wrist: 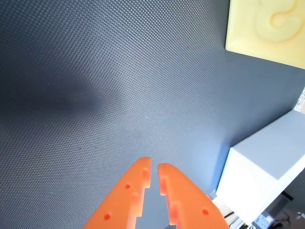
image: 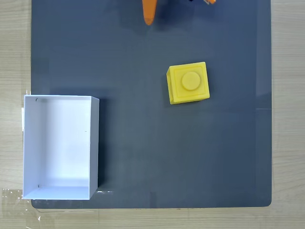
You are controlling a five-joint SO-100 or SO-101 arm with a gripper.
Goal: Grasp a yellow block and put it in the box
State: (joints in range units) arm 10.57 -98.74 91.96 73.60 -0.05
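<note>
Wrist view shows the gripper (wrist: 154, 167) with its two orange fingers nearly touching at the tips, only a thin slit between them, and nothing held. It hangs over bare dark mat (image: 143, 143), pointing down at it, with the yellow block (wrist: 267, 28) at the upper right and a corner of the box (wrist: 267, 176) at the lower right. In the fixed view the block (image: 188, 82) sits on the mat right of centre, stud face up, well apart from the box (image: 94, 143) at the lower left. It looks like rigid, light, smooth plastic (probably a little slippery), so the flat opposite side walls seem the best hold, once the jaws spread wider than the cube.
</note>
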